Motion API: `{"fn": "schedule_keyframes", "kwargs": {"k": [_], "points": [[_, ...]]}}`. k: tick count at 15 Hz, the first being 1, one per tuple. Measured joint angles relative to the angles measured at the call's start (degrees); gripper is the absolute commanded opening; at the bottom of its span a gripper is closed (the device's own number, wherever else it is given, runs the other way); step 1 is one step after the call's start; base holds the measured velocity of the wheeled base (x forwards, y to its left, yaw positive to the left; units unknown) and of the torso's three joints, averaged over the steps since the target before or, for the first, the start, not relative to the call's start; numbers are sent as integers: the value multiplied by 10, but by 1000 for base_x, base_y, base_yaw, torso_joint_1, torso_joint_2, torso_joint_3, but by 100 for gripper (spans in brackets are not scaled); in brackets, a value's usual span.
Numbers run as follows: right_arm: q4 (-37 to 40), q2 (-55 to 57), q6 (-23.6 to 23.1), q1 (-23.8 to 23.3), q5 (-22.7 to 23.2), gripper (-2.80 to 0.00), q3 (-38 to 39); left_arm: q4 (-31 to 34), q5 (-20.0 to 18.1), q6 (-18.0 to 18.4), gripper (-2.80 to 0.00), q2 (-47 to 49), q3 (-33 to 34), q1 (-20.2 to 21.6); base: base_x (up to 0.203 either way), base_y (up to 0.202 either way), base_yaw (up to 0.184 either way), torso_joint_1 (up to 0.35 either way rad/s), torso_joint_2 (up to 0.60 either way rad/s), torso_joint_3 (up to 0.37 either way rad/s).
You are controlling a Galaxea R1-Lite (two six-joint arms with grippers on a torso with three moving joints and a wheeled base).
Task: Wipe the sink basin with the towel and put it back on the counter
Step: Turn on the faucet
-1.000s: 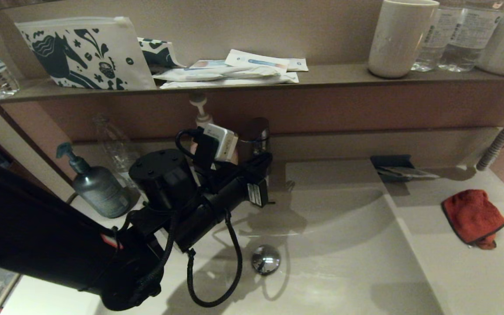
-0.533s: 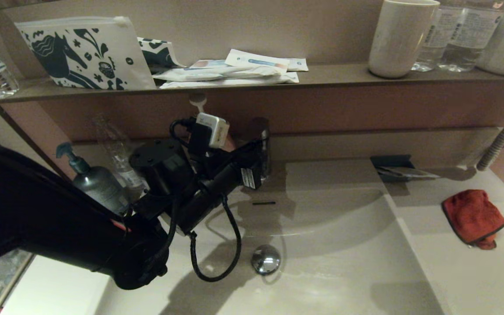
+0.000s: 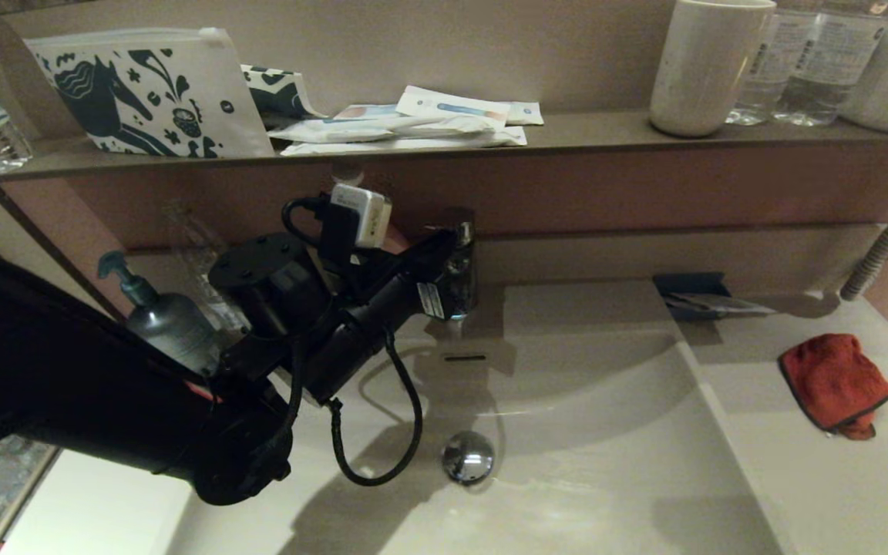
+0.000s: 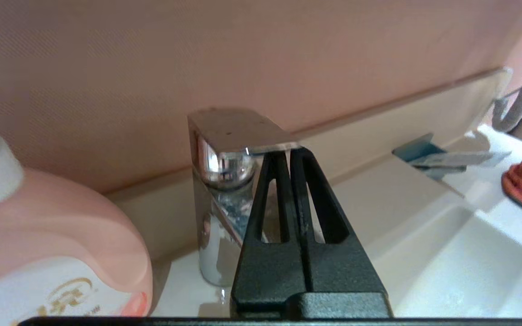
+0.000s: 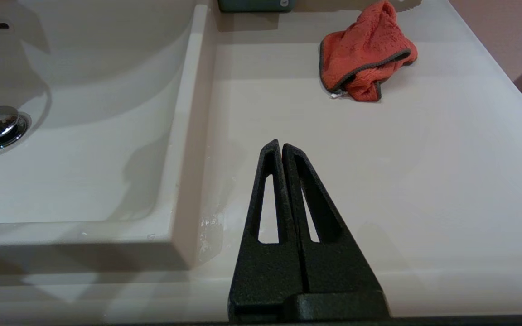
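Since a second ago, the left gripper (image 4: 287, 151) has risen from over the sink basin (image 3: 606, 462) to the chrome faucet (image 4: 224, 181), its closed fingertips just under the lever's front edge. Red-orange towel (image 3: 833, 381) lies crumpled on the counter (image 3: 837, 493) right of the basin. Right gripper (image 5: 281, 147) hovers closed and empty above the counter, short of the towel.
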Motion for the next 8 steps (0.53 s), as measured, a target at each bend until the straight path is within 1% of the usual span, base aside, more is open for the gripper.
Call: {"fn": "schedule_keyframes", "kwargs": {"k": [8], "points": [[0, 0, 0, 0, 0, -280, 0, -5, -3, 0, -280, -18, -5, -7, 0, 0, 0, 0, 0, 0]]}}
